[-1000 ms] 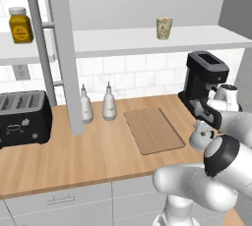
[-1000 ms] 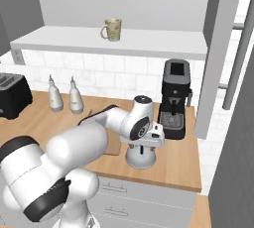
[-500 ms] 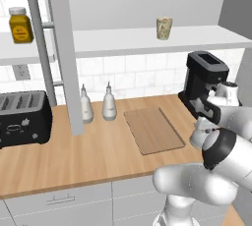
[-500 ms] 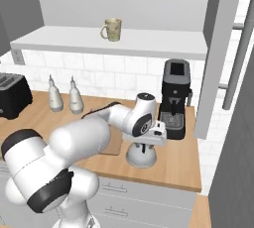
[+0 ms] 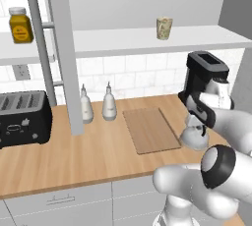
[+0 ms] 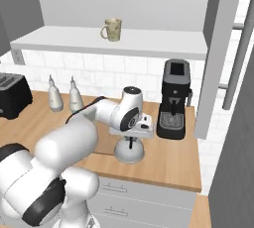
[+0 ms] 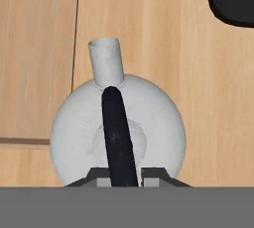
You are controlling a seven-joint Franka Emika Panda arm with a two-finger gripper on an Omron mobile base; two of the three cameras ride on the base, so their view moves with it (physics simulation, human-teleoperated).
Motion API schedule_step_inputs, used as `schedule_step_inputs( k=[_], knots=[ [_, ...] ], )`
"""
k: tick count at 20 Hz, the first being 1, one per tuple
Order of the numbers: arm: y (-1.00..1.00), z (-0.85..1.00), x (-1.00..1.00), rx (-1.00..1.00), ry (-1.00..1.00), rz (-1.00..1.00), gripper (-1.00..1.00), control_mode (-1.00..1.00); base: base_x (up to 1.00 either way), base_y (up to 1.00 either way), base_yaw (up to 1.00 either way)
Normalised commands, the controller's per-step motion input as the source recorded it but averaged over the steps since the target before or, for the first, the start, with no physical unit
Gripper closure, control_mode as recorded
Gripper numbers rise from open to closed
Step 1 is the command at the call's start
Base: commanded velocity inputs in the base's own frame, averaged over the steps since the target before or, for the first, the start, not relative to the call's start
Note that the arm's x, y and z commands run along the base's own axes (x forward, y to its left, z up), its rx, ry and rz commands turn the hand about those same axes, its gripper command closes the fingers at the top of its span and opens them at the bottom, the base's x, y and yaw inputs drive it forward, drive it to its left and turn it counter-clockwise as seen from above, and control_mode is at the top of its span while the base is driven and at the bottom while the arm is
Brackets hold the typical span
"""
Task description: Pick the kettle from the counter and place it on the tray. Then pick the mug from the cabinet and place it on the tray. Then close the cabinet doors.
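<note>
Upright pale grey kettle [image 7: 118,133] on the counter [image 5: 98,154], beside the tray [image 5: 150,130]; mug [image 6: 112,29] shelved.

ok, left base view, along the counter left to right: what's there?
toaster → two bottles → tray → kettle, with the claw over its handle; the coffee machine overlaps the arm, so I've left it out.

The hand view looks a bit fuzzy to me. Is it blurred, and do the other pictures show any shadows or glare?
Hand view: soft, the kettle has fuzzy edges and its dark handle looks smeared. Left base view: even flat light, no glare, no shadow beside the kettle on the counter. Right base view: sharper, no dark patch under the kettle.
</note>
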Motion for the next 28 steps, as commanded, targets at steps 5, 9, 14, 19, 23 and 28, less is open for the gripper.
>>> schedule_step_inputs(
  k=[5,9,14,19,23,28],
  knots=[
    [0.7,0.66,0.0,0.0,-0.24,0.04,1.0,-1.0,0.0,0.0,0.0],
    [0.56,0.38,0.0,0.0,-0.12,0.0,1.0,-1.0,0.0,0.0,0.0],
    [0.39,0.01,0.09,0.0,-0.05,0.0,1.0,-1.0,0.0,0.0,0.0],
    [0.3,0.0,0.19,0.0,-0.06,0.0,1.0,-1.0,0.0,0.0,0.0],
    [0.28,0.0,0.32,0.0,-0.09,0.0,1.0,-1.0,0.0,0.0,0.0],
    [0.36,0.0,0.48,0.0,-0.14,0.0,1.0,-1.0,0.0,0.0,0.0]
  ],
)
